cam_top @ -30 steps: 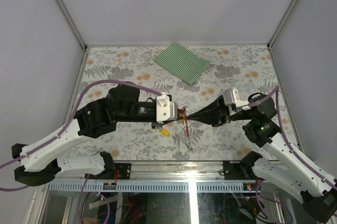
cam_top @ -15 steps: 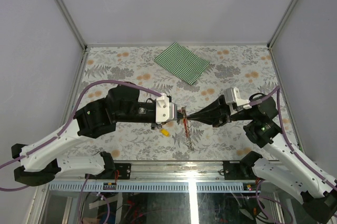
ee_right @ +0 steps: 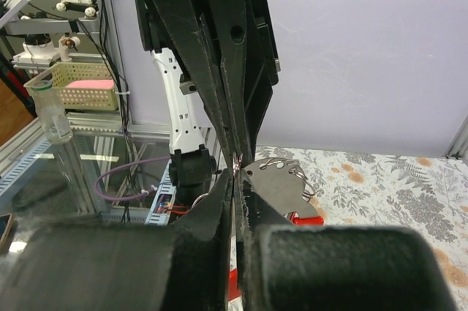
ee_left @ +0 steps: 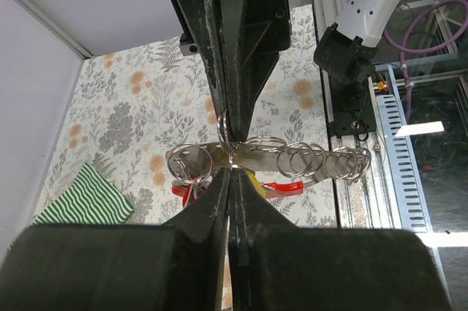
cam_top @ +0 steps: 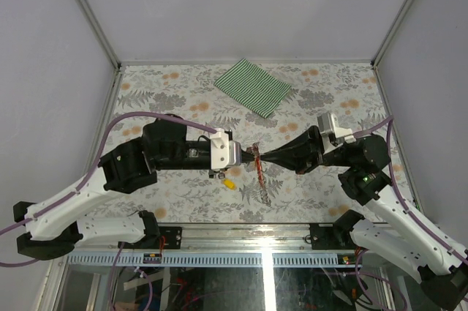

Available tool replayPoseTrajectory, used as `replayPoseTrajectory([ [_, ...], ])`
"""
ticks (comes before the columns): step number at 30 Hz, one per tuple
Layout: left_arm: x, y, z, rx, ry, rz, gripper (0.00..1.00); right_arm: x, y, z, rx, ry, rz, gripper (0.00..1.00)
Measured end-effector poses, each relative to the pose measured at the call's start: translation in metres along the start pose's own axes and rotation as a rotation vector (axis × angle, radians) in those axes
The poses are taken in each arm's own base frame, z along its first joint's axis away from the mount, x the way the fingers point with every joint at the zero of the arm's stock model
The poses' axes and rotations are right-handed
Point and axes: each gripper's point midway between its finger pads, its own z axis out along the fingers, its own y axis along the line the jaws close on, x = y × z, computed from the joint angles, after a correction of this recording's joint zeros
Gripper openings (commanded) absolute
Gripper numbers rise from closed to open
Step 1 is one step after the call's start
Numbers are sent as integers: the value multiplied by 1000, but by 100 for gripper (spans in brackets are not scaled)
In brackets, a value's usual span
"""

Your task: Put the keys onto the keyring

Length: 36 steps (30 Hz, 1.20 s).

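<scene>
Mid-frame, L gripper (cam_top: pixel 248 154) & R gripper (cam_top: pixel 261 157) were both pinched shut on keyring (ee_left: pixel 270 156); yellow key (cam_top: pixel 229 184) lay loose, so next prob. needs ring split.

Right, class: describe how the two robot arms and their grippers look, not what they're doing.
The left arm and right arm have white shells near the base and black segments further out, each with a purple cable. A white block sits at each wrist. The left gripper and right gripper have black fingers tapering to thin tips.
</scene>
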Motion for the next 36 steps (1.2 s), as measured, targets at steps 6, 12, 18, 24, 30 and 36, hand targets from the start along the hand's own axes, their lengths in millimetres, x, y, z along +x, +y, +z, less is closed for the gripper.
replayPoseTrajectory([
  [6,-5,3,2,-20,-39,0,0,-11,-4,3,24,-48,7,0],
  [12,-15,7,1,-56,-106,-2,11,-25,-9,7,37,-132,19,0],
  [18,-16,10,-3,-101,-159,-34,24,-32,-9,8,32,-165,-19,0],
  [24,-28,12,-17,-161,-270,-59,29,-32,-8,7,29,-161,-56,0],
  [30,-51,13,-21,-165,-389,-73,33,-31,-6,6,12,-150,-81,0],
  [36,-54,9,-12,-125,-405,-80,35,-26,-3,6,-7,-130,-90,0],
])
